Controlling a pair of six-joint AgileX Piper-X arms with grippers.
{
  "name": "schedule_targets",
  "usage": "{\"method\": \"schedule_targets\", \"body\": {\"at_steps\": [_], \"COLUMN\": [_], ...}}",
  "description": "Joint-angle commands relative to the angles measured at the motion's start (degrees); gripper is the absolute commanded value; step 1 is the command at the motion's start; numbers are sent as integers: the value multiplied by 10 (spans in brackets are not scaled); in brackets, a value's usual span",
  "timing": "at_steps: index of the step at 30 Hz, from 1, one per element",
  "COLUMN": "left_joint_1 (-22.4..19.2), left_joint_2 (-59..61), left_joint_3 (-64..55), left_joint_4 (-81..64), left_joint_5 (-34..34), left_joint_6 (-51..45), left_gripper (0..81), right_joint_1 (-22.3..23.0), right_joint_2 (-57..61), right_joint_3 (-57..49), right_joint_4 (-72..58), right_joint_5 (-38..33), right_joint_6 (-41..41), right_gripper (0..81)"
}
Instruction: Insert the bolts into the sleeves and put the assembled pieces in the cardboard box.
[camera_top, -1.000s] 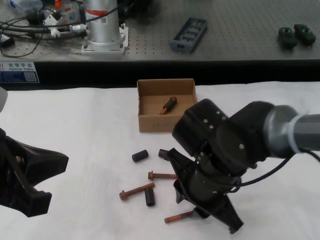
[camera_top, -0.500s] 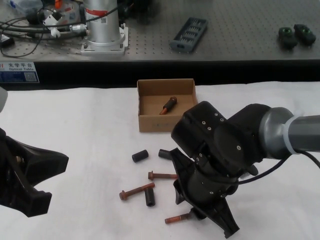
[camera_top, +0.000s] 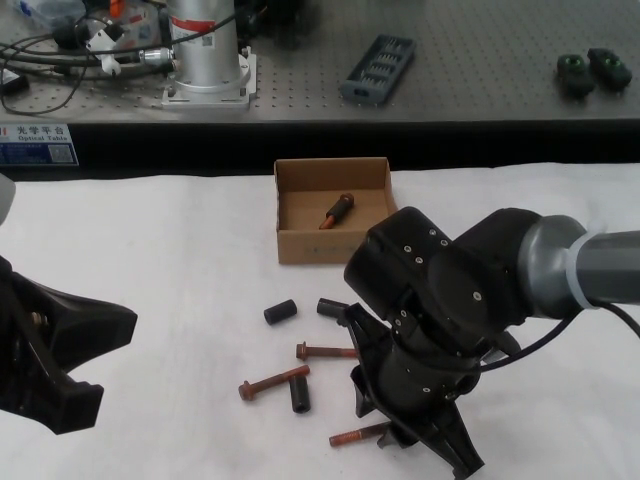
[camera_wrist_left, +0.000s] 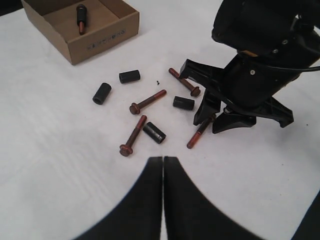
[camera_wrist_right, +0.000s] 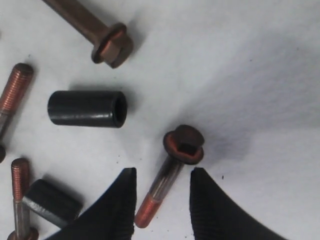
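Note:
Several rusty bolts and several black sleeves lie loose on the white cloth. The cardboard box (camera_top: 330, 245) stands behind them with one assembled piece (camera_top: 338, 210) inside. My right gripper (camera_wrist_right: 162, 175) is open and points down, its fingers either side of the shank of one bolt (camera_wrist_right: 175, 160) near the front edge. That same bolt (camera_wrist_left: 200, 132) lies under the right gripper (camera_wrist_left: 210, 119) in the left wrist view. A sleeve (camera_wrist_right: 87, 108) lies close beside it. My left gripper (camera_wrist_left: 163, 161) is shut and empty, held above the cloth at the near left, away from the parts.
More bolts (camera_wrist_left: 147, 101) (camera_wrist_left: 132, 135) (camera_wrist_left: 184, 82) and sleeves (camera_wrist_left: 129, 76) (camera_wrist_left: 101, 93) (camera_wrist_left: 154, 132) lie scattered between the box (camera_wrist_left: 80, 30) and the right arm. A metal bench with a silver post (camera_top: 205, 50) and a tool rack (camera_top: 378, 65) runs along the back.
The right arm has shifted slightly left and lower, bringing its fingers down around the front bolt. The left arm has kept still.

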Motion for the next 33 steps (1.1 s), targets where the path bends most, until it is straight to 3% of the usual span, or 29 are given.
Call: {"method": "schedule_targets", "body": {"at_steps": [1, 23, 27, 30, 33], "left_joint_1": [0, 0, 0, 0, 0], "left_joint_2": [-4, -4, -4, -4, -3], "left_joint_3": [0, 0, 0, 0, 0], "left_joint_4": [-4, -4, -4, -4, -4], "left_joint_5": [1, 1, 1, 1, 1], "left_joint_6": [0, 7, 13, 15, 15], "left_gripper": [7, 7, 7, 7, 7], "right_joint_1": [-4, -13, -20, -27, -33], "right_joint_2": [0, 32, 32, 31, 29], "right_joint_3": [-4, -3, -3, -3, -3], "right_joint_4": [5, -1, -1, -7, -29], "right_joint_5": [13, 16, 18, 18, 6], "right_joint_6": [2, 23, 23, 8, -41], "right_gripper": [275, 272, 154, 1, 29]}}
